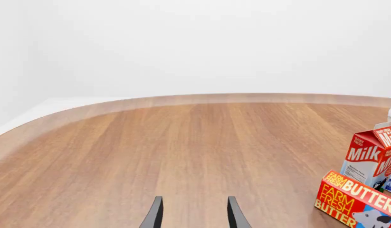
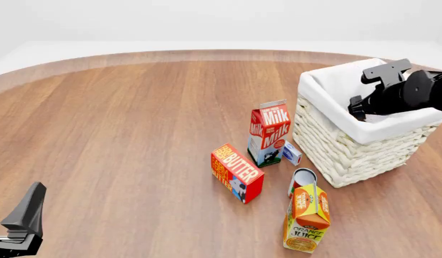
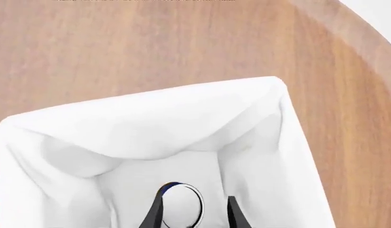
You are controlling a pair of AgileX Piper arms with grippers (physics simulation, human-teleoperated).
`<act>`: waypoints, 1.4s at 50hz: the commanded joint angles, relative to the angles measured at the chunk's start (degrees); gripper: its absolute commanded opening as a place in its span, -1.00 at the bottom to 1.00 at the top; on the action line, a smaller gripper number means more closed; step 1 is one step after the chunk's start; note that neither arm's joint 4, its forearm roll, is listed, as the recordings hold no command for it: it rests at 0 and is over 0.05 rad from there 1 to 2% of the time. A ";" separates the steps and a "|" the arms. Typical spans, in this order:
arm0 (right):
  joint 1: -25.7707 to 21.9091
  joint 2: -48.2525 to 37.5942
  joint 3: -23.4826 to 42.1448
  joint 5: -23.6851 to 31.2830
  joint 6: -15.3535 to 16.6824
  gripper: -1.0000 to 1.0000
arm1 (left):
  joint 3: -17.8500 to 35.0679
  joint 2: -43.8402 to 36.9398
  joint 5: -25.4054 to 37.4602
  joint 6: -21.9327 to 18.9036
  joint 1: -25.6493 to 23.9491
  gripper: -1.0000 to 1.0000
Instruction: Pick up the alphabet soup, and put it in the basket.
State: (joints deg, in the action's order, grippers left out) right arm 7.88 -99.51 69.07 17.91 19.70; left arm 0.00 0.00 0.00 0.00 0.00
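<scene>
Wood table (image 2: 135,123) held the cartons while I had my right gripper (image 3: 194,211) above the basket (image 2: 335,150), fingers spread round the soup (image 3: 181,205) inside; left gripper (image 1: 194,213) spread, empty.

Matte black throughout: blocky angular right arm (image 2: 411,92) housing; slim, tapered, blade-like fingers (image 1: 155,214); dark grey left gripper (image 2: 23,223) faces.

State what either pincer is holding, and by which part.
The right pincer straddles the alphabet soup inside the basket; actual contact cannot be told. Left holds nothing.
</scene>
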 commanded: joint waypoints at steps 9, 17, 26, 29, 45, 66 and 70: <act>0.21 3.29 -1.17 0.03 -0.32 1.00 | 0.00 0.00 0.00 0.00 0.00 1.00; -1.16 7.15 -2.43 -0.19 -0.96 1.00 | 0.00 0.00 0.00 0.00 0.00 1.00; -0.77 9.06 -3.28 -0.91 0.04 1.00 | 0.00 0.00 0.00 0.00 0.00 1.00; -1.19 9.62 -3.71 -1.07 -0.10 1.00 | 0.00 0.00 0.00 0.00 0.00 1.00; -1.42 14.99 -6.57 -0.98 -0.27 1.00 | 0.00 0.00 0.00 0.00 0.00 1.00; -2.31 22.37 -11.29 -1.70 -1.31 1.00 | 0.00 0.00 0.00 0.00 0.00 1.00; -2.37 23.52 -12.31 -1.92 -1.70 1.00 | 0.00 0.00 0.00 0.00 0.00 1.00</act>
State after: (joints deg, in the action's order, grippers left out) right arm 5.66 -79.18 58.95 16.34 18.60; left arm 0.00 0.00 0.00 0.00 0.00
